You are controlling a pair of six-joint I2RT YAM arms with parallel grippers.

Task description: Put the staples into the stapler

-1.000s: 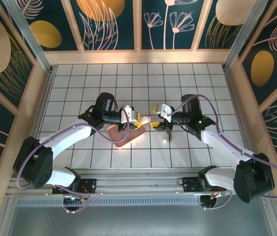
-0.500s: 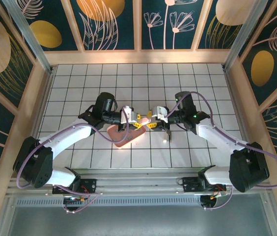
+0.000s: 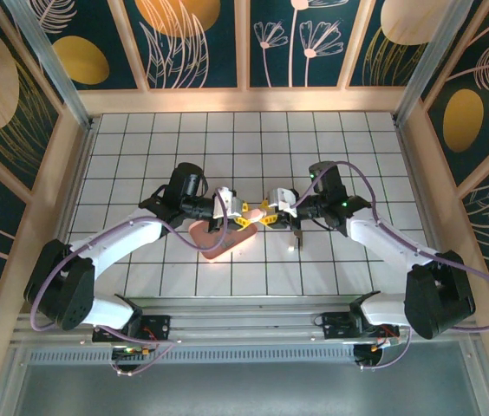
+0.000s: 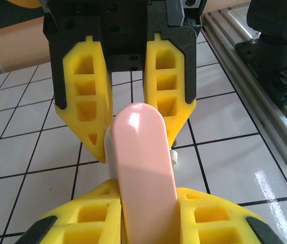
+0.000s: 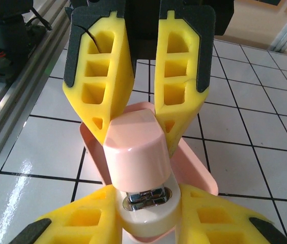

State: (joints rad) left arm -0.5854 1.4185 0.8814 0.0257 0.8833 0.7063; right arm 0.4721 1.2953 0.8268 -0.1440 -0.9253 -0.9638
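The small whitish-pink stapler (image 3: 254, 211) hangs above the tiles between both grippers. My left gripper (image 3: 243, 217) is shut on its left end, and my right gripper (image 3: 268, 216) is shut on its right end. In the left wrist view the stapler's pink top (image 4: 143, 173) runs from my left gripper (image 4: 146, 223) to the right arm's yellow fingers (image 4: 170, 86). The right wrist view has the stapler (image 5: 138, 147) with its metal mouth (image 5: 146, 198) towards the camera, the white base clamped in my right gripper (image 5: 147, 226). A tiny dark sliver, the staples (image 3: 295, 243), lies on a tile below the right gripper.
A larger pink tray (image 3: 217, 239) rests on the tiles under the left gripper, and its rim (image 5: 197, 165) sits behind the stapler in the right wrist view. White tiled floor spreads all round, with wooden walls at the edges and a metal rail (image 3: 244, 325) in front.
My right gripper has moved left to the stapler's free end and closed on it. The left gripper and the stapler have stayed in place.
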